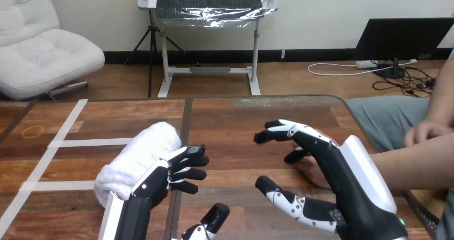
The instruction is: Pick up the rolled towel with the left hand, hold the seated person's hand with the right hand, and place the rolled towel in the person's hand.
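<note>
Looking down on the wooden table [241, 117], picked out the rolled towel [136, 159] straight away: white, thick and nubbly, wound into a fat cylinder. Lay aslant on the table's left half, one end toward the far side, the other toward the near edge. Butted against the ends of two strips of pale tape [91, 142]. Noted a long strip running away at the left, plus a thin yellow ring [33, 131] marked on the wood near the far left corner.

Found the left hand [171, 173] held well above the towel's near right flank, back shell upward. Fingers loosely bent and pointing right, away from the roll, thumb [214, 216] spread well clear below. Gripped nothing.

Over at the right, caught the right hand [342, 186] poised above the person's hand [309, 170], fingers arched and splayed leftward, nothing closed round. Could not tell whether touching. Saw the person's forearm [417, 167] reaching in from the right edge, and a farther hand [425, 133] beyond the table's right edge.
</note>
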`<state>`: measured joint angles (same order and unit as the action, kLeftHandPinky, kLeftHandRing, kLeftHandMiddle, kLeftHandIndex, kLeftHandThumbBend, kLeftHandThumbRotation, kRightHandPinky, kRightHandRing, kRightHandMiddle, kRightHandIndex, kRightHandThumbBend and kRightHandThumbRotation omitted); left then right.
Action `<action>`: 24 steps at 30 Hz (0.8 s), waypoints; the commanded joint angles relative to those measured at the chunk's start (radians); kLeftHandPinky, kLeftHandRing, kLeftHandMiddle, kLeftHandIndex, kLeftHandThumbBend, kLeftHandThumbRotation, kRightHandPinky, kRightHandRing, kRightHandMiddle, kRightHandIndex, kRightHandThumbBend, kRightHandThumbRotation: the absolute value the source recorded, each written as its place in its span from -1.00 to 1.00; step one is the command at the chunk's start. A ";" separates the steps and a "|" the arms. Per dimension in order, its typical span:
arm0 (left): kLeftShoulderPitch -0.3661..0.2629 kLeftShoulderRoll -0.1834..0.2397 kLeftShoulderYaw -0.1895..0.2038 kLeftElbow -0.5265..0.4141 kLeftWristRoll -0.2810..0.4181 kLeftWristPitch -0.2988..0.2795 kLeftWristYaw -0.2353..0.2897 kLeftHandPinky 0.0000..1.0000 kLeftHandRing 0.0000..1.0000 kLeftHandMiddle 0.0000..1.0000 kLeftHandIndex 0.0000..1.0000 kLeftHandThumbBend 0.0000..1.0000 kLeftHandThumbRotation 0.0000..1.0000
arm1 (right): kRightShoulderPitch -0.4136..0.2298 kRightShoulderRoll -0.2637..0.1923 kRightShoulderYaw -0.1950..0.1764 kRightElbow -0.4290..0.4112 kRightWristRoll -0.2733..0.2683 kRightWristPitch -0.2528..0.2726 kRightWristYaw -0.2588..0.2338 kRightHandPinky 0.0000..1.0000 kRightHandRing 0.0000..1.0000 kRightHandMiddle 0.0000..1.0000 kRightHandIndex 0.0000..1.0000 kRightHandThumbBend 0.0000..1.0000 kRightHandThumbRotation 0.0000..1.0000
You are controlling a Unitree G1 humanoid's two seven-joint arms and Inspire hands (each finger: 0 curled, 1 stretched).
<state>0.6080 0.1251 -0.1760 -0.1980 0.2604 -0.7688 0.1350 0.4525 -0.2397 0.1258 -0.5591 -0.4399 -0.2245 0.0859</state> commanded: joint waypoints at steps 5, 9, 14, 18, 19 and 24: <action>-0.051 -0.027 0.046 -0.104 0.063 -0.014 0.020 0.22 0.38 0.51 0.54 0.31 -0.29 | -0.014 -0.010 -0.034 -0.071 0.015 -0.019 0.002 0.17 0.54 0.62 0.36 -0.07 -1.00; -0.043 -0.019 0.075 -0.126 0.121 -0.022 0.031 0.22 0.39 0.54 0.58 0.30 -0.26 | -0.001 -0.009 -0.035 -0.078 0.020 -0.027 0.002 0.17 0.54 0.62 0.35 -0.07 -1.00; -0.036 -0.002 0.106 -0.166 0.178 -0.012 0.028 0.24 0.45 0.59 0.64 0.31 -0.19 | 0.017 -0.002 -0.031 -0.088 0.030 -0.027 0.003 0.16 0.53 0.62 0.35 -0.09 -1.00; -0.025 -0.001 0.126 -0.195 0.215 -0.006 0.029 0.27 0.49 0.63 0.68 0.33 -0.14 | 0.038 0.002 -0.028 -0.106 0.034 -0.019 0.007 0.16 0.54 0.62 0.35 -0.11 -1.00; -0.025 0.000 0.134 -0.203 0.228 -0.002 0.029 0.28 0.50 0.64 0.68 0.34 -0.13 | 0.043 0.005 -0.027 -0.110 0.036 -0.015 0.007 0.16 0.54 0.62 0.35 -0.11 -1.00; -0.015 0.000 0.161 -0.232 0.271 0.003 0.032 0.36 0.55 0.67 0.72 0.38 -0.06 | 0.068 0.014 -0.023 -0.126 0.044 -0.009 0.008 0.16 0.54 0.63 0.36 -0.13 -1.00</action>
<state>0.6188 0.1295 -0.0485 -0.3618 0.4952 -0.7675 0.1542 0.5266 -0.2391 0.1064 -0.6282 -0.4176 -0.2307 0.0949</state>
